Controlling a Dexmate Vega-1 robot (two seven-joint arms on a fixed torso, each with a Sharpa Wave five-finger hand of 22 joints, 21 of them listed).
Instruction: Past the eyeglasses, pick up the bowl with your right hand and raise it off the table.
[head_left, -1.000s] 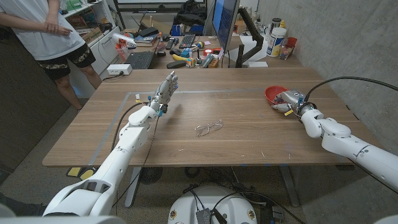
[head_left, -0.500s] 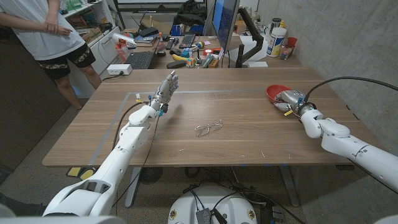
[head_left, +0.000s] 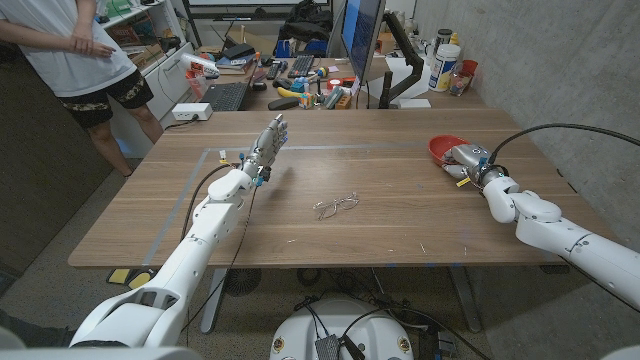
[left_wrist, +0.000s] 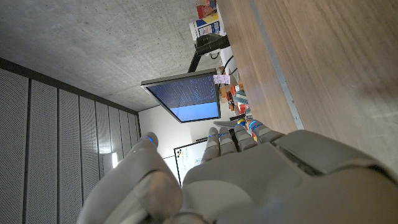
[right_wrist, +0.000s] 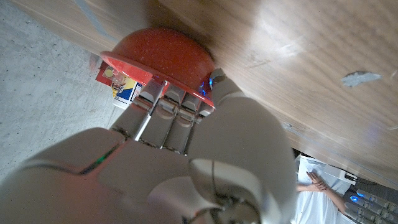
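Red round plastic bowl (head_left: 444, 148) sits tilted at the wooden worktop's (head_left: 380, 235) far right, beyond the wire-framed eyeglasses (head_left: 336, 206); the right robot hand (head_left: 466, 160) clamps its rim, seemingly ready to lift. Left robot hand (head_left: 267, 142) waits, fingers apart, holding nothing.

The surface (head_left: 400, 215) has lots of bare wood around the eyeglasses (head_left: 336, 206) in the middle. Clutter (head_left: 300, 85) crowds the far edge, well apart from the bowl (head_left: 445, 148).
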